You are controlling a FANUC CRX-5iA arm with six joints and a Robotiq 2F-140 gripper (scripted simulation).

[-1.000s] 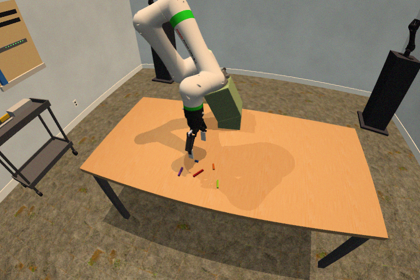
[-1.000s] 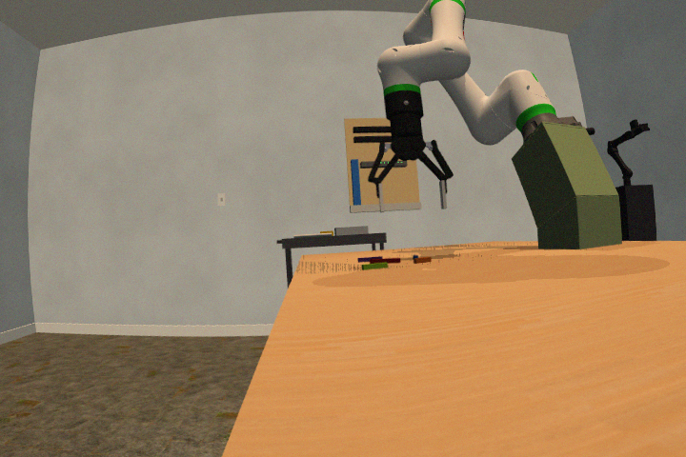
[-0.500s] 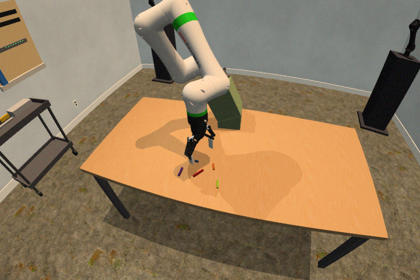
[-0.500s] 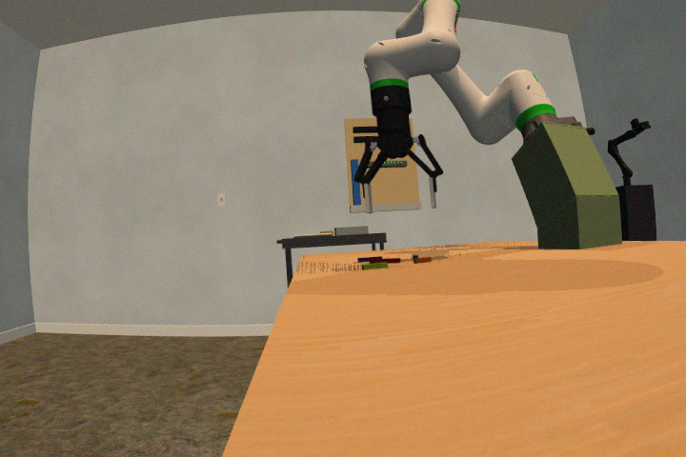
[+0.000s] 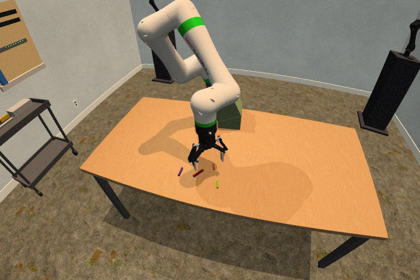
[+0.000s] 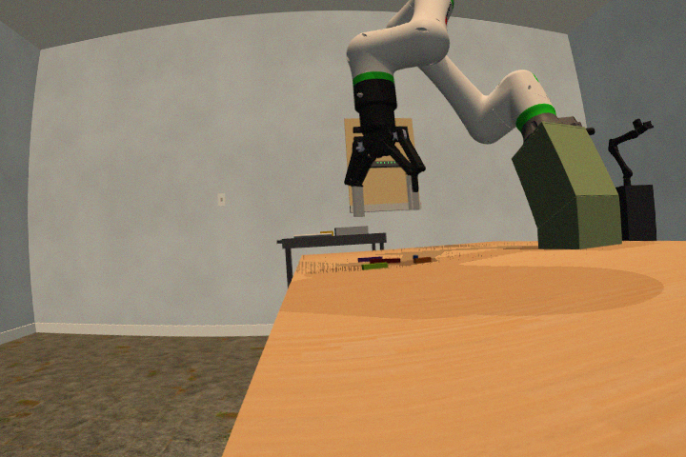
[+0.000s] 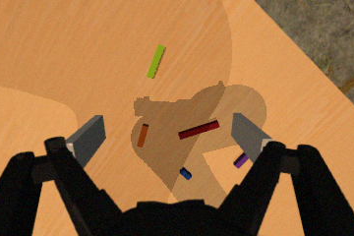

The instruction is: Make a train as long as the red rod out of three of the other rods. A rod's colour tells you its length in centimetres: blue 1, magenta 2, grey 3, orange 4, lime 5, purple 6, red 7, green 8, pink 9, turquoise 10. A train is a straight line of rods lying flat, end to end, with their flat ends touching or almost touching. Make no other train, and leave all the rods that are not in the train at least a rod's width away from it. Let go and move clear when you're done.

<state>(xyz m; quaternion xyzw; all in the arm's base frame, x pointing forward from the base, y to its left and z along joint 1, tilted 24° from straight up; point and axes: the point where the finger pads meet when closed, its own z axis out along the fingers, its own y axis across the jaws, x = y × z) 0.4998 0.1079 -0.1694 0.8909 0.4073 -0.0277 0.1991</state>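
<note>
My gripper (image 5: 207, 158) hangs open and empty well above the table; it also shows in the exterior view (image 6: 386, 200) and the wrist view (image 7: 167, 135). Below it lie five rods, all flat and apart. The red rod (image 7: 199, 130) (image 5: 198, 172) lies near the middle. The short blue rod (image 7: 185, 173) lies by itself close to it. The orange rod (image 7: 143, 135) (image 5: 213, 166) lies to one side. The lime rod (image 7: 155, 61) (image 5: 217, 183) lies farther off toward the front edge. The purple rod (image 5: 180, 171) (image 7: 241, 159) is partly hidden behind a finger in the wrist view.
The green robot base (image 5: 229, 115) stands at the back of the table. The table's front edge (image 5: 144, 188) runs close to the rods. A grey cart (image 5: 22, 138) stands off the table at the left.
</note>
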